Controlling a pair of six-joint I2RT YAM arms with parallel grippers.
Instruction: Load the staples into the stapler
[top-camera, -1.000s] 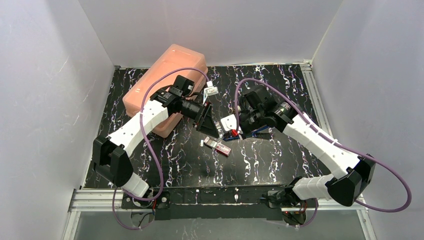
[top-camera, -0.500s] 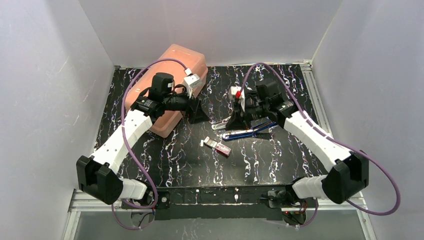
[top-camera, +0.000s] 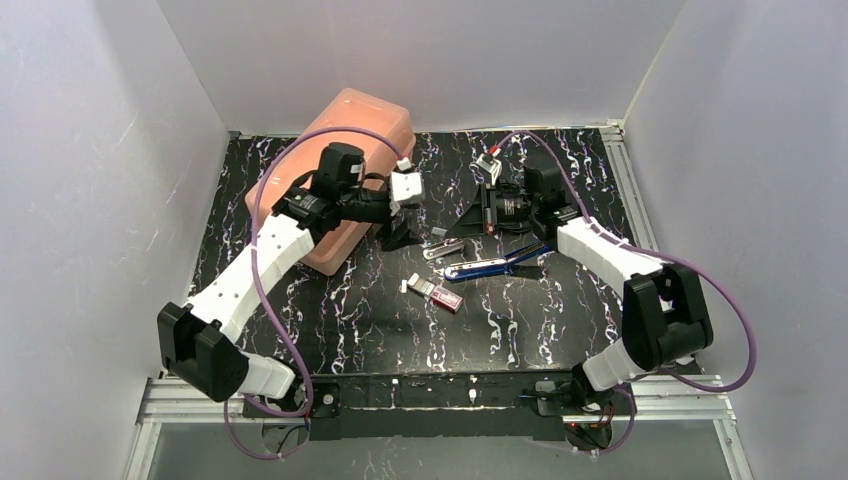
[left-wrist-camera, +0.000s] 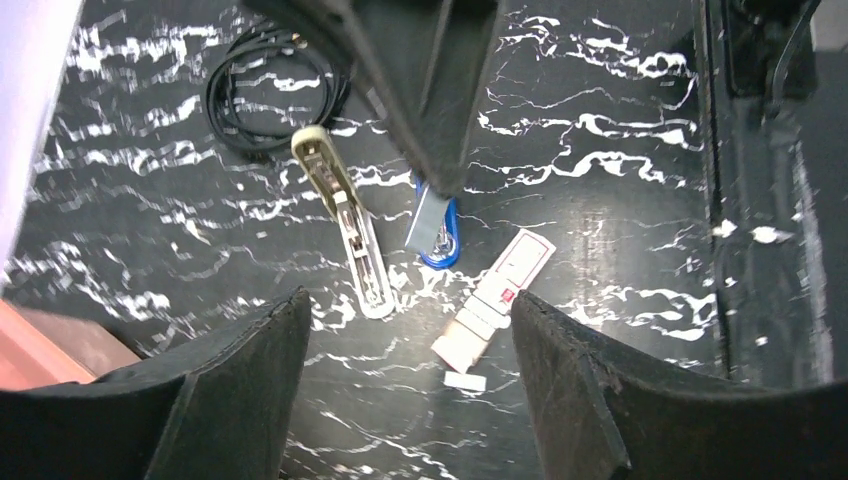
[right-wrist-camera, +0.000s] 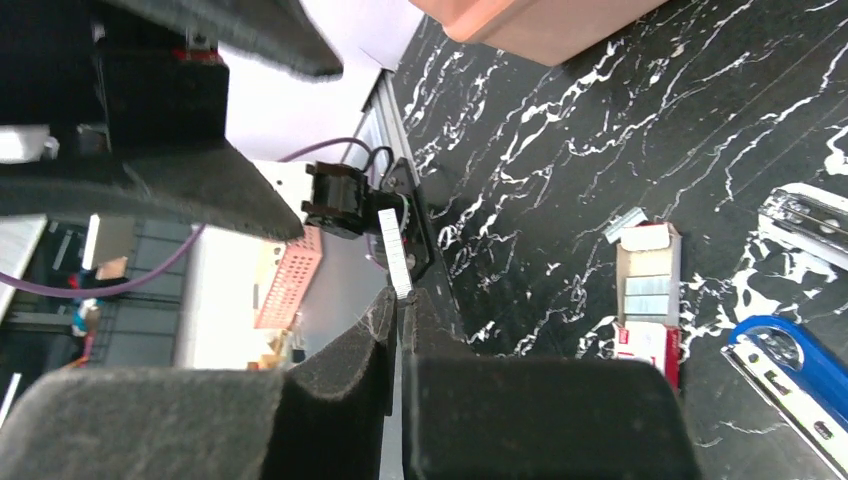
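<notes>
Well, my right gripper (right-wrist-camera: 397, 310) pinches a thin silvery staple strip (right-wrist-camera: 390, 245), probably light and brittle, best held mid-length; left gripper (left-wrist-camera: 405, 305) gapes empty.

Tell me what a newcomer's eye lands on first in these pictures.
The large salmon-pink plastic case at the rear left of the black marbled table stands out most, with the left arm reaching across it. Mid-table lies the blue stapler, swung open, with the small pink-red cardboard staples box just nearer the arms' bases. The right gripper pinches a thin silver strip of staples; the left gripper hangs open over the table.
</notes>
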